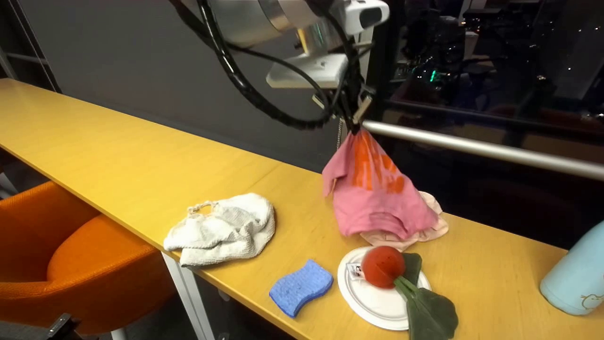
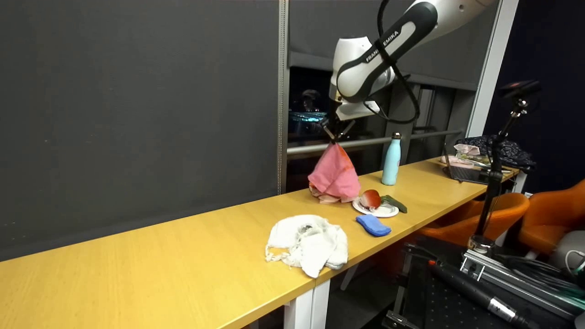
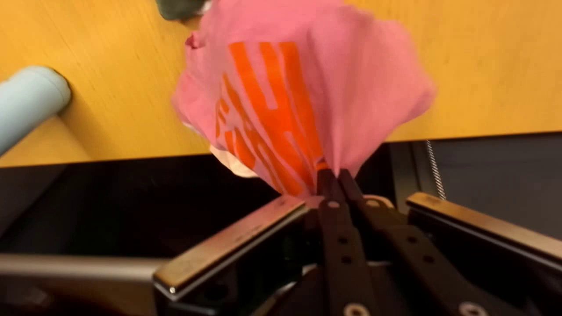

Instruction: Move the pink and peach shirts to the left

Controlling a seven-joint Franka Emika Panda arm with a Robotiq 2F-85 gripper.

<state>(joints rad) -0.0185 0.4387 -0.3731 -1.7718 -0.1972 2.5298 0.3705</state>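
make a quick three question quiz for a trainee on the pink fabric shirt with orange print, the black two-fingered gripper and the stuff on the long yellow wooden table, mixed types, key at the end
1. Multiple choice: what hangs from the black two-fingered gripper?
A) crumpled white cloth
B) pink fabric shirt with orange print
C) tall pale-blue bottle
2. True or false: pale peach fabric shows beyond the pink shirt's edge.
3. Fill in: the wavy blue sponge lies beside the round white ____.

Key: 1 B; 2 true; 3 plate.
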